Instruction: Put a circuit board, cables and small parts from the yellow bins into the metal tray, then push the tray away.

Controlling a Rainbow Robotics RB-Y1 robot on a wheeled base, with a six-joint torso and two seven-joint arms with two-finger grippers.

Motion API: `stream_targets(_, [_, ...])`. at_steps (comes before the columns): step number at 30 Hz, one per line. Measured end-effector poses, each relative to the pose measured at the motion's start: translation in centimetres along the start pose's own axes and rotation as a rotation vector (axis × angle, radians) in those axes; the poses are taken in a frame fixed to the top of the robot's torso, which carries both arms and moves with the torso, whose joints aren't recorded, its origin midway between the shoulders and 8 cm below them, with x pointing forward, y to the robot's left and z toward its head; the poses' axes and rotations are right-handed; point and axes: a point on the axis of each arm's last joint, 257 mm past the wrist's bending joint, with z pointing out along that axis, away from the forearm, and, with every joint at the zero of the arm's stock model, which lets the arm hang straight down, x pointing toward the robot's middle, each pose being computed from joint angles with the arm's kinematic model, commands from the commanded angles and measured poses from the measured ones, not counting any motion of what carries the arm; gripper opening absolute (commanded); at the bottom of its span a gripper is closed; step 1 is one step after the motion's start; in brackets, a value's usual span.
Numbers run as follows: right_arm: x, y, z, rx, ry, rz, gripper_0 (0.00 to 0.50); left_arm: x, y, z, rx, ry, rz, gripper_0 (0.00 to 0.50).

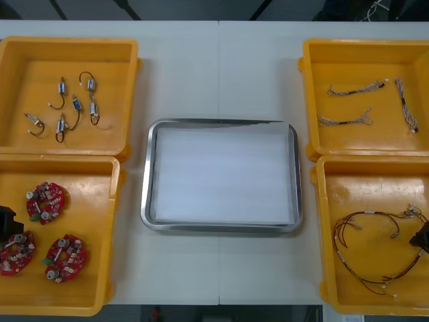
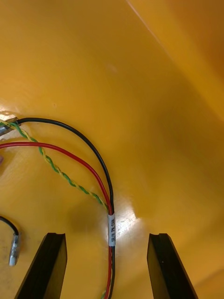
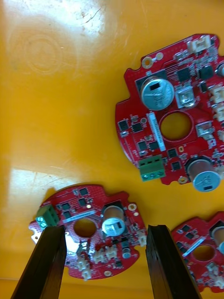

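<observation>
Three round red circuit boards lie in the near left yellow bin [image 1: 100, 221]. My left gripper [image 1: 5, 220] hangs low over them at the bin's outer side. It is open [image 3: 105, 231], and one circuit board [image 3: 88, 233] sits between its fingers. A larger-looking board [image 3: 172, 126] lies beyond. My right gripper [image 1: 422, 238] is down in the near right bin [image 1: 322, 221], open [image 2: 107, 238], its fingers standing either side of a red and black cable [image 2: 111, 229] with a white label. The metal tray [image 1: 146, 181], white inside, holds nothing.
The far left bin [image 1: 127, 87] holds several small metal parts [image 1: 67, 107] with black leads. Three twisted blue and white cables [image 1: 352, 90] lie in the far right bin [image 1: 308, 87]. The red and yellow cable bundle [image 1: 375, 248] sprawls across the near right bin.
</observation>
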Motion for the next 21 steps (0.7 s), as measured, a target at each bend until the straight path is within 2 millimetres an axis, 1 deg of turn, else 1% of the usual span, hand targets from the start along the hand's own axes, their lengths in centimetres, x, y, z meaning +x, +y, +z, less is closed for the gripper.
stream_targets(7, [0.4, -0.2, 0.9, -0.002, 0.003, 0.011, 0.500, 0.0, 0.4, 0.0, -0.016, 0.000, 0.113, 0.500])
stream_targets(14, [1.0, 0.1, 1.3, -0.010, 0.010, 0.024, 0.500, 0.4, 0.4, 0.2, -0.016, 0.010, 0.118, 0.500])
stream_targets(16, [1.1, 0.1, 1.4, -0.011, 0.011, 0.025, 0.450, 0.6, 0.3, 0.3, -0.015, 0.015, 0.119, 0.500])
stream_targets(20, [1.2, 0.2, 1.5, -0.014, 0.012, 0.028, 0.370, 1.0, 0.2, 0.5, -0.011, 0.024, 0.119, 0.500])
stream_targets(21, [1.3, 0.3, 1.5, -0.015, 0.012, 0.029, 0.326, 1.0, 0.2, 0.5, -0.010, 0.025, 0.118, 0.500])
